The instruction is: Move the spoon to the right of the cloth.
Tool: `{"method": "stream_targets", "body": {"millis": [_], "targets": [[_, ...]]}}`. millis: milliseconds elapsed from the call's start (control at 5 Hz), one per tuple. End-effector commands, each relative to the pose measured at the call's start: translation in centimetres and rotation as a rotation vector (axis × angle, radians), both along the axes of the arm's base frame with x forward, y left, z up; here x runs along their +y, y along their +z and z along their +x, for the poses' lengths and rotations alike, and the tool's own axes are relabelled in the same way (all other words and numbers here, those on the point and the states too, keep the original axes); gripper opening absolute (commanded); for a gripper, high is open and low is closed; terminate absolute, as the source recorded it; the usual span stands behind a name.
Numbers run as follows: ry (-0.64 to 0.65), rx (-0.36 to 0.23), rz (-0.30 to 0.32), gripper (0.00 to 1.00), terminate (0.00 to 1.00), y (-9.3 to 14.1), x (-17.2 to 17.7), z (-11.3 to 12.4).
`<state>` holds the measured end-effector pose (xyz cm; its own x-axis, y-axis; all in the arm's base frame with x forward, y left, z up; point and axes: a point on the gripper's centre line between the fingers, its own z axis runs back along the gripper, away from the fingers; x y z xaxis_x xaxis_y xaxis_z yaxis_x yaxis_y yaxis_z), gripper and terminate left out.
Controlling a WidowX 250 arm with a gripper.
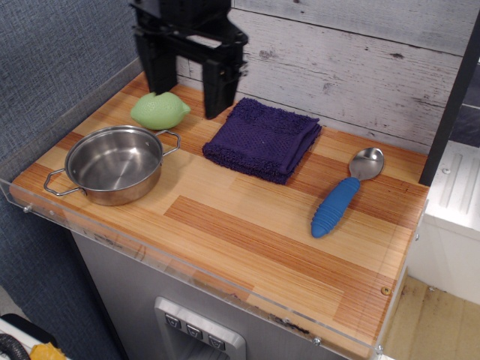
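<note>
At the front edge of the wooden bench (247, 247), behind a clear plastic lip, the planks are bare. A little further back on the left sits a steel pot (114, 163) with two loop handles. On the right lies the spoon (346, 193), flat on the wood, its ribbed blue handle toward the front and its shiny metal bowl toward the back wall. It lies well to the right of the cloth (262, 139) and apart from it, so by position the task looks already met.

The spoon should be rigid and fairly light. The polished bowl would likely slip between hard fingers, while the thick ribbed handle offers grip, so mid-handle is the better place to take hold. The cloth, a folded dark purple towel, looks soft and would bunch if nudged.

Behind the pot rests a pale green lemon-shaped object (159, 109). Furthest back, the tool (187, 94) hangs spread wide and empty over the gap between that object and the cloth.
</note>
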<state>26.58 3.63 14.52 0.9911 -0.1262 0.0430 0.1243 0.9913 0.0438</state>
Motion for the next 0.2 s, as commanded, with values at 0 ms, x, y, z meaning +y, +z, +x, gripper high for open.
{"method": "stream_targets", "body": {"millis": [0], "targets": [[0.003, -0.038, 0.006, 1.0, 1.0, 1.05, 0.21, 0.29]]}}
